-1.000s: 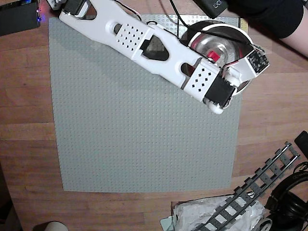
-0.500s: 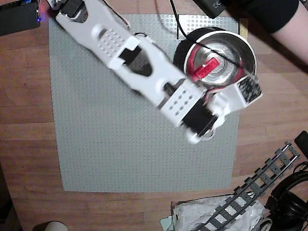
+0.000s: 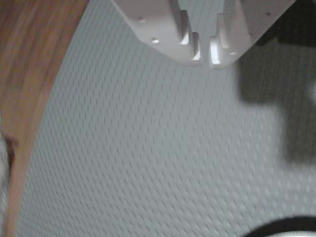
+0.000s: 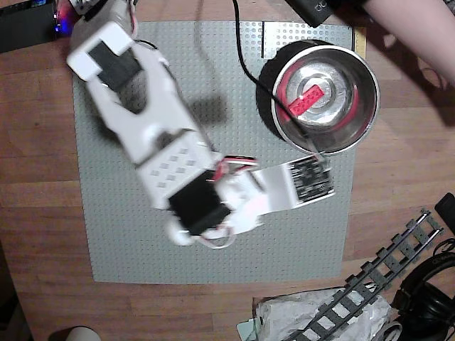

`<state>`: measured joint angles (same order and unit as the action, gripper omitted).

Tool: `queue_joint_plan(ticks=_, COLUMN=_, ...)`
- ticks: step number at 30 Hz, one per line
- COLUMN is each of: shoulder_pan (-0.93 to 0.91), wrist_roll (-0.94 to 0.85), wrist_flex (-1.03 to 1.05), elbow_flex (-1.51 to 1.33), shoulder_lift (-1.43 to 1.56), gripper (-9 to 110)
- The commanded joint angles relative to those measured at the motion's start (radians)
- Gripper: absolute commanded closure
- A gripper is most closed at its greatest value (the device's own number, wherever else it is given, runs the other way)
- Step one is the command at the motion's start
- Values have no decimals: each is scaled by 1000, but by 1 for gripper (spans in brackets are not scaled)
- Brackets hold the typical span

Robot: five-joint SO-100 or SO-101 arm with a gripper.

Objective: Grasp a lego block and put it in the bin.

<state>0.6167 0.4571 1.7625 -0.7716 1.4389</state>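
Over the grey baseplate [image 4: 128,234] your arm [image 4: 153,156] reaches down from the top left corner in the overhead view, its wrist bent toward the right; the gripper there is hidden under the white wrist camera housing [image 4: 302,183], so you cannot judge the jaws from above; the wrist view fills that gap, showing the gripper [image 3: 203,51] at the top edge with its two white fingertips [image 3: 190,42] nearly together, only a thin slit between them and nothing held; below them lies bare studded plate, a little blurred, with a strip of wooden table [image 3: 34,59] along the left. You will find the block [image 4: 307,100] only from above; it lies red and tilted on the flat bottom of the bowl [image 4: 362,114], which stands at the plate's top right corner, just beyond the camera housing; the wrist view shows at most a dark curved edge at its bottom right, too little to name. Also only from above: a grey toy track [image 4: 384,273] and a crumpled plastic bag [image 4: 284,316] at the bottom right, off the plate, and someone's bare arm [image 4: 416,25] at the top right corner.
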Motion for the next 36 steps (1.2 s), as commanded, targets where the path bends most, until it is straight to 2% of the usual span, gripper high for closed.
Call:
queue_joint_plan(ticks=1, shoulder_pan=-32, wrist_roll=-6, wrist_flex=-8, elbow_flex=-87, shoulder_lift=186, gripper=102)
queue_joint_plan(ticks=8, shoulder_pan=-101, wrist_roll=-6, wrist_flex=-109, elbow_flex=-390, shoulder_lift=456, gripper=102)
queue_joint_plan(ticks=18, shoulder_pan=-186, wrist_roll=0, wrist_flex=-448, elbow_flex=-1080, shoulder_lift=1009, gripper=102)
queue_joint_plan(ticks=23, shoulder_pan=-256, wrist_roll=-20, wrist_flex=-486, elbow_flex=-1301, shoulder_lift=1161, gripper=102)
queue_joint_plan(ticks=31, shoulder_pan=-405, wrist_roll=-153, wrist_flex=-600, elbow_flex=-1643, shoulder_lift=1373, gripper=102)
queue_joint_plan(ticks=36, shoulder_pan=-489, wrist_roll=-224, wrist_flex=-640, elbow_flex=-1759, shoulder_lift=1431, gripper=102)
